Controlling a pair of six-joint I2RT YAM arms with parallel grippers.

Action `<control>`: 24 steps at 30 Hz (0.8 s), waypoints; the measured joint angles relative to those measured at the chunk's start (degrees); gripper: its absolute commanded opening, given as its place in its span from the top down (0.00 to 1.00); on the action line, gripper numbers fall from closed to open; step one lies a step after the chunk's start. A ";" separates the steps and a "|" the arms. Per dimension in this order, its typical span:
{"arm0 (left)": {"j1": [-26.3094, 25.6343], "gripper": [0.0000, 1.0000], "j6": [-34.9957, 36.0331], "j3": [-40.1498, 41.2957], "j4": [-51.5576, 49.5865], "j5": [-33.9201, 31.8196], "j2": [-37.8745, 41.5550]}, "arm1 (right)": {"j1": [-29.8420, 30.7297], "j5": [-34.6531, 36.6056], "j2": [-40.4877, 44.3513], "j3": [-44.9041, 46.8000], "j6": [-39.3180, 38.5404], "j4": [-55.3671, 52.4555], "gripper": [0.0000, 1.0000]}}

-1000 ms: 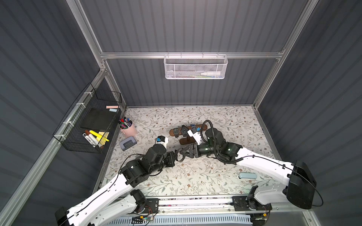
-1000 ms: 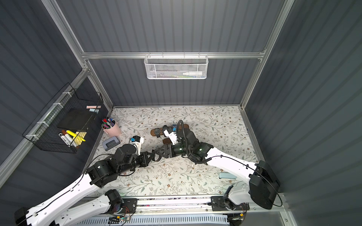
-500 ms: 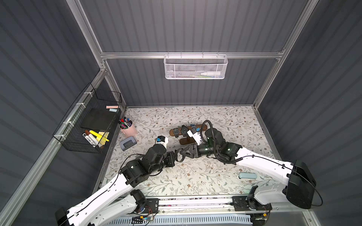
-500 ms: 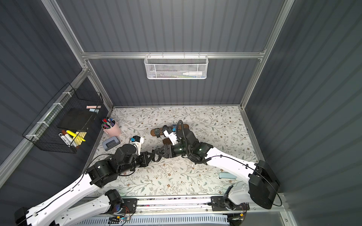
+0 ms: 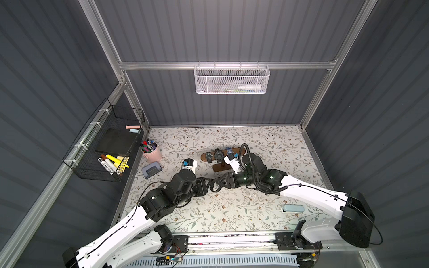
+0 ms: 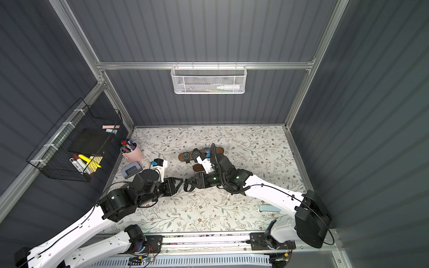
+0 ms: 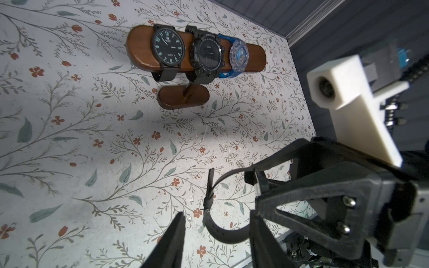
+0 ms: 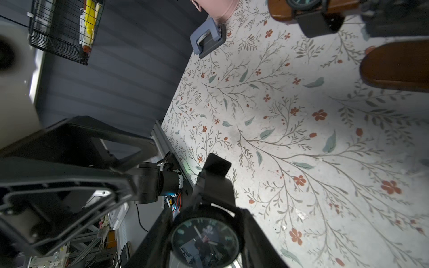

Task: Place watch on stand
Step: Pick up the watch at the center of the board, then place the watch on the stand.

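At the table (image 7: 69, 143) centre, hold the watch (image 8: 205, 241) level in the clenched right gripper (image 5: 220, 182), with the left gripper (image 7: 216, 232) released. Slide its loop over the bare end of the stand (image 7: 141, 51).

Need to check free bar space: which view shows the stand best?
Left wrist: the whole stand, bar, post and base, in frame. In both top views the stand is small and partly behind the right arm. Right wrist crops it to one bar end and the base.
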State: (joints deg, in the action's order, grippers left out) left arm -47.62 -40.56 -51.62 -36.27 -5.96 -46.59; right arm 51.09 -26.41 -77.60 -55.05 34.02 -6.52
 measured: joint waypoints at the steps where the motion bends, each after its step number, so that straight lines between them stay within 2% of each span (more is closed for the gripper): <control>1: 0.00 0.53 0.61 -1.18 -0.50 -0.72 -0.39 | -0.22 0.46 0.55 -0.02 -0.33 -0.98 0.60; 5: 1.60 0.54 5.09 -8.87 -2.36 -2.58 -5.60 | -1.53 3.82 3.98 -2.12 -2.99 -7.89 0.60; 8: 8.28 0.55 9.09 -13.20 -1.33 1.18 -11.10 | -2.60 8.87 6.64 -5.73 -6.16 -13.73 0.60; 10: 15.58 0.56 11.15 -13.86 0.11 6.75 -14.32 | -3.67 12.46 8.87 -7.78 -8.55 -17.42 0.60; 12: 24.26 0.56 12.33 -13.84 2.08 15.50 -17.90 | -5.38 15.54 10.88 -9.55 -10.99 -20.83 0.60; 15: 33.46 0.56 12.57 -13.14 6.62 26.95 -22.77 | -9.33 18.58 12.63 -11.76 -14.25 -25.14 0.60; 17: 37.24 0.58 12.44 -11.28 10.49 33.20 -25.05 | -12.90 19.19 12.85 -12.57 -16.15 -26.97 0.60; 20: 39.71 0.60 12.07 -7.76 14.73 39.01 -27.45 | -19.37 19.12 11.96 -12.94 -18.73 -28.94 0.60; 24: 39.85 0.66 11.15 -2.62 19.45 41.48 -28.22 | -25.92 19.19 8.00 -13.94 -21.55 -30.36 0.61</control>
State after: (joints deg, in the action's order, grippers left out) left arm -7.77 -29.41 -54.24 -16.82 35.53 -74.81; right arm 25.17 -7.22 -69.60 -68.99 12.47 -36.88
